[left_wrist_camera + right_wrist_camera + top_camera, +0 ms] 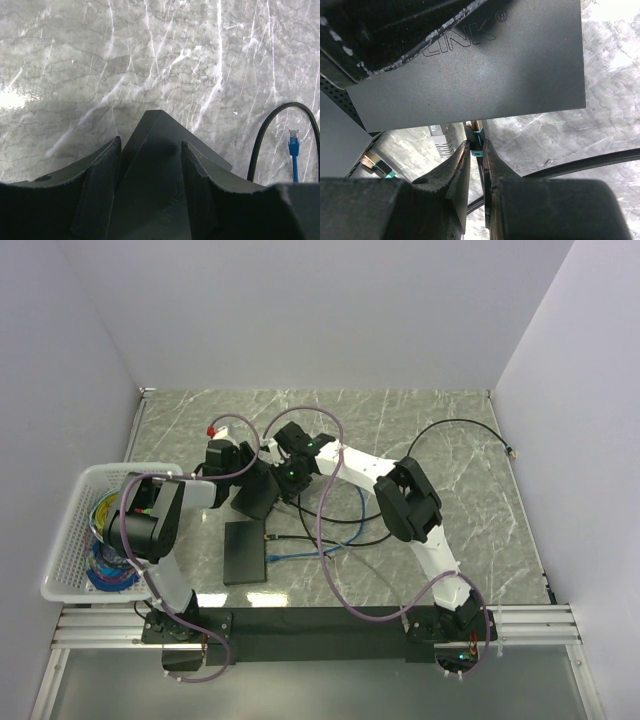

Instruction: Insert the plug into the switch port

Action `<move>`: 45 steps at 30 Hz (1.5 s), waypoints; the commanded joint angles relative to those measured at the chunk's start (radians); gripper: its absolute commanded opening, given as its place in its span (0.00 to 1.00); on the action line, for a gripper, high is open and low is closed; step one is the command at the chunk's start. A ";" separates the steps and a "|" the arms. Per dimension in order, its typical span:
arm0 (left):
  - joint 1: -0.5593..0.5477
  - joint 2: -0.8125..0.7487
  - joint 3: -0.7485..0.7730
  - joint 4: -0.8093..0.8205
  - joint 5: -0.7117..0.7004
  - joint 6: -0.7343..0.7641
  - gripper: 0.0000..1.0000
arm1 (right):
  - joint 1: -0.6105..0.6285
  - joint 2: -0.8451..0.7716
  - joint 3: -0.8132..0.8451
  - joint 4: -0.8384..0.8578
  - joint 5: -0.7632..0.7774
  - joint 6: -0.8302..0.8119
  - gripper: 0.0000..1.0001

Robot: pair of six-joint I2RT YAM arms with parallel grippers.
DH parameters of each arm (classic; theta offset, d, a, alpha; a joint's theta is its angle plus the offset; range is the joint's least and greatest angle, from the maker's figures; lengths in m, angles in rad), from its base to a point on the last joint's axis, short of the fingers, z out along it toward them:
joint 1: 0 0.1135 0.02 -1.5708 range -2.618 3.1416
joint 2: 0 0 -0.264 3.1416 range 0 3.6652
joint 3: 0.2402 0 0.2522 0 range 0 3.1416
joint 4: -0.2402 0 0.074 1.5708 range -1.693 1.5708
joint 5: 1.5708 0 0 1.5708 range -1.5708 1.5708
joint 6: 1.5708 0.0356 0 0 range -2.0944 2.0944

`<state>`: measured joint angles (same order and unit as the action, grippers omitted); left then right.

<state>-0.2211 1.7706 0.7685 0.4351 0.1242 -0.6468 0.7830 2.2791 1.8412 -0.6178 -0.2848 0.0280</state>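
Observation:
My left gripper (151,145) is part open around the black switch (152,175), holding it tilted off the table; in the top view the switch (254,498) hangs left of centre. My right gripper (476,144) is shut on the plug (476,134), a small connector with a teal band on a black cable. The plug's tip sits right at the lower edge of the switch (485,70). Whether it is in a port I cannot tell. Seen from above, the right gripper (290,474) meets the switch from the right.
A grey plug (440,141) hangs beside the held one under the switch. A second black box (245,552) lies flat near the front, with a blue cable (305,552) beside it. A black cable (450,430) loops at the right. A white basket (85,530) stands at the left edge.

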 commanded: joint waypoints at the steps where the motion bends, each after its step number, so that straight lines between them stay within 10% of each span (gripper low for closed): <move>1: -0.064 -0.013 -0.052 -0.111 0.183 -0.057 0.55 | 0.002 0.019 0.099 0.322 -0.008 0.023 0.00; 29: -0.201 0.026 -0.064 -0.076 0.184 -0.128 0.54 | -0.016 0.112 0.339 0.443 -0.053 0.133 0.00; 45: -0.175 0.055 0.201 -0.318 0.015 -0.017 0.55 | -0.016 -0.102 -0.005 0.460 0.065 0.049 0.00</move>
<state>-0.3096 1.7924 0.9253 0.2691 -0.0540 -0.6270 0.7650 2.2787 1.8393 -0.5983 -0.2771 0.0837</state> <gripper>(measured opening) 0.548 0.184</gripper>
